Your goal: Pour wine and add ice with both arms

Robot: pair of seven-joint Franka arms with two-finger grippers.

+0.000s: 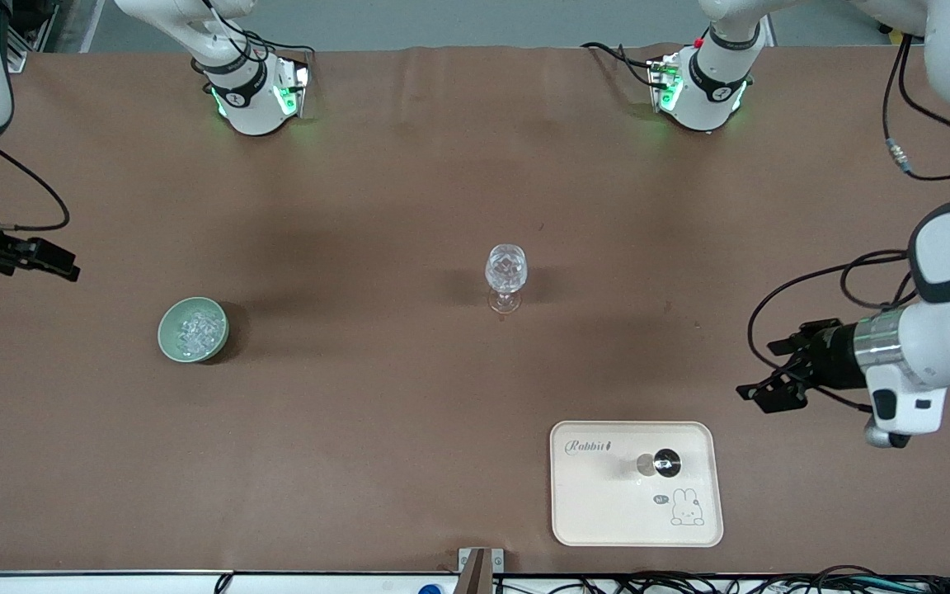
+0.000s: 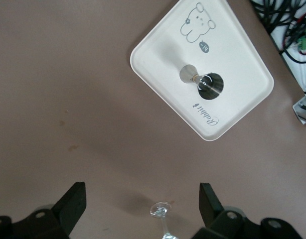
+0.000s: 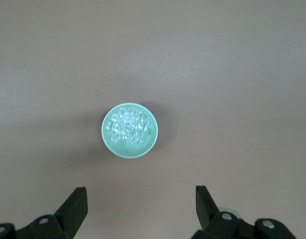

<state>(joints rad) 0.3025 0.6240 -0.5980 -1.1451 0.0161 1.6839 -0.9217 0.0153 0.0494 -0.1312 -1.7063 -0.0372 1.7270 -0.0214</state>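
Observation:
A clear stemmed wine glass (image 1: 505, 276) stands upright mid-table; its bowl glints and I cannot tell what it holds. Its foot shows in the left wrist view (image 2: 161, 210). A pale green bowl (image 1: 193, 329) full of ice (image 1: 199, 330) sits toward the right arm's end; the right wrist view shows the bowl (image 3: 129, 130) and ice (image 3: 127, 127). My left gripper (image 1: 761, 371) is open and empty, high over the table at the left arm's end, also in its wrist view (image 2: 141, 191). My right gripper (image 1: 61, 262) is open and empty over the right arm's end (image 3: 140, 191).
A cream tray (image 1: 599, 503) with a rabbit drawing lies near the front edge, toward the left arm's end. A small metal vessel with a dark round top (image 1: 661, 464) stands on it, also seen in the left wrist view (image 2: 205, 82). Brown cloth covers the table.

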